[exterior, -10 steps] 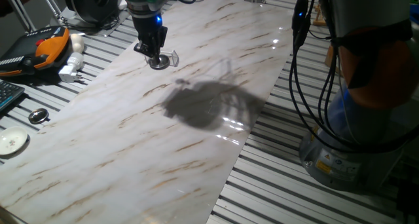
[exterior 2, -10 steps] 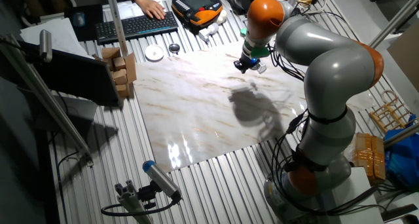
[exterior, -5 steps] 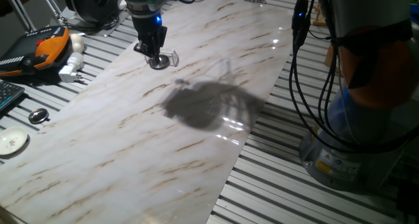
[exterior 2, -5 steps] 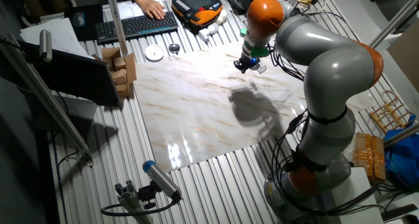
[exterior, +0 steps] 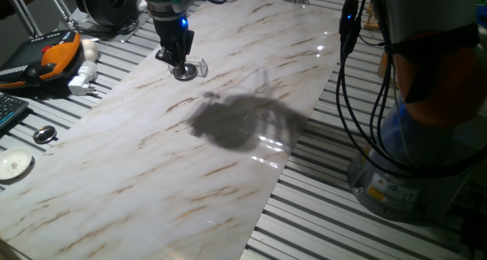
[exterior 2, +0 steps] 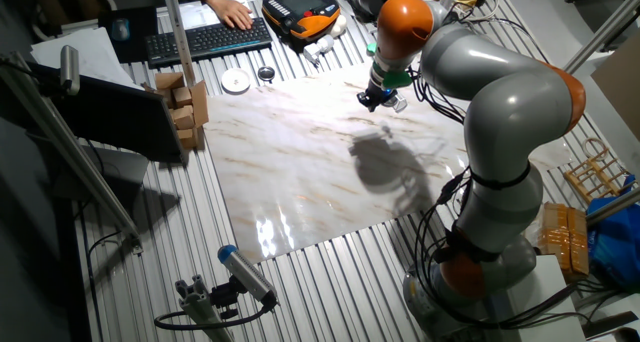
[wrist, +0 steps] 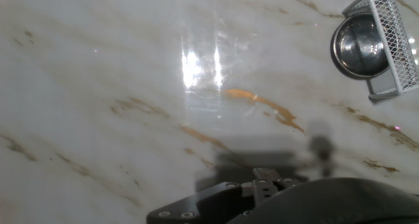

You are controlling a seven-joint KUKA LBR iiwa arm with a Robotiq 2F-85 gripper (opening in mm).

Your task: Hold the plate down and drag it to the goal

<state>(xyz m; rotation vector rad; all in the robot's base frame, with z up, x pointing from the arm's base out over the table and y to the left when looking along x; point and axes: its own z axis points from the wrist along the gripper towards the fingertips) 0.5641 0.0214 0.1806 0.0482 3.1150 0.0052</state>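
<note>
The plate [exterior: 185, 74] is a small shiny metal dish on the marble board's far left part. My gripper [exterior: 179, 64] stands off to one side of it with its tip high above the board and its fingers looking closed together. The goal [exterior: 200, 64], a small white frame with a mesh net, lies right beside the plate on its far right side; whether the dish is inside it I cannot tell. In the hand view the plate [wrist: 357, 46] sits at the top right, partly covered by the goal's white mesh net. The other fixed view shows the gripper [exterior 2: 379, 100] small, under the orange wrist.
Off the board to the left lie a white round disc [exterior: 14, 165], a small dark-centred metal disc [exterior: 44, 134], a white plug [exterior: 82, 79] and an orange-black pendant [exterior: 47, 53]. A person's hand [exterior 2: 232, 15] rests by a keyboard [exterior 2: 205, 39]. The arm's base [exterior: 415, 169] stands right.
</note>
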